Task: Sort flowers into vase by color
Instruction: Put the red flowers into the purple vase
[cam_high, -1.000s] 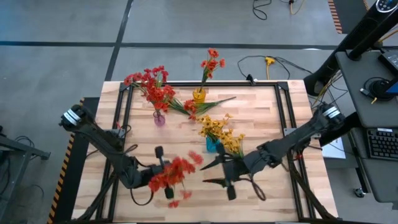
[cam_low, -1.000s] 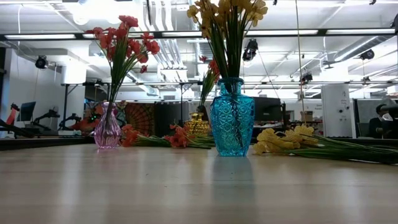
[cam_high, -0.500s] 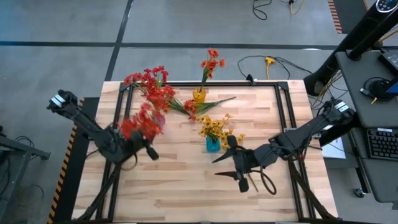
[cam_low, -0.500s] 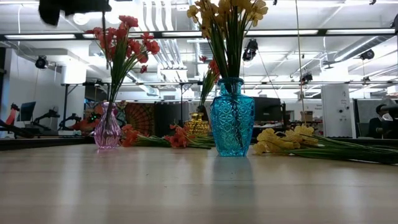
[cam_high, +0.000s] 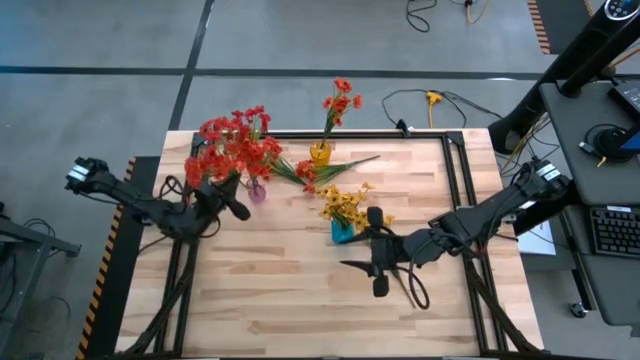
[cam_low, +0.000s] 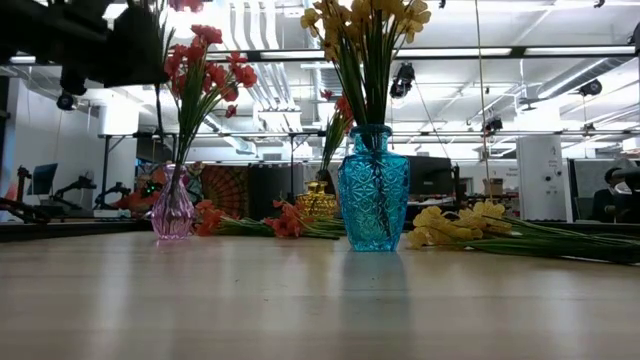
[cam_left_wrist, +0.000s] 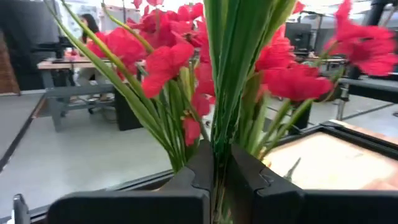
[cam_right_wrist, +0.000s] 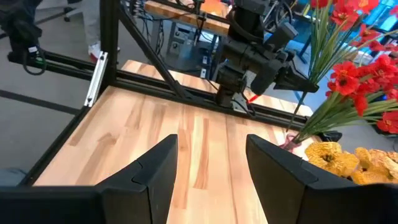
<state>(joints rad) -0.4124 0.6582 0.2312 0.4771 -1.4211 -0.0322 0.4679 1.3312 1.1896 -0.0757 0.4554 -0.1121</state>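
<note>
My left gripper is shut on a bunch of red sprigs, raised high just left of the pink vase. That vase holds more red flowers. In the left wrist view the left gripper has green stems rising from it. A yellow vase holds orange-red sprigs, and a blue vase holds yellow ones. Loose orange-red sprigs and yellow sprigs lie flat on the table. My right gripper is open near the blue vase, touching nothing. My left gripper pinches the bundle of green stems between its two fingers, several stems together. The fingers lie across the stems, coming level from the table's left. The sprigs are lifted clear and stand roughly upright, with red blooms fanned above the fingers.
A black metal frame borders the wooden table top. The near half of the table is bare wood. My right gripper faces across it toward the left arm. Cables and a desk lie beyond the right edge.
My left gripper, still shut on the red sprigs, has travelled from the table's near middle toward the far left, ending beside the pink vase. The bunch went with it and now stands more upright. My right gripper has shifted slightly toward the far edge.
</note>
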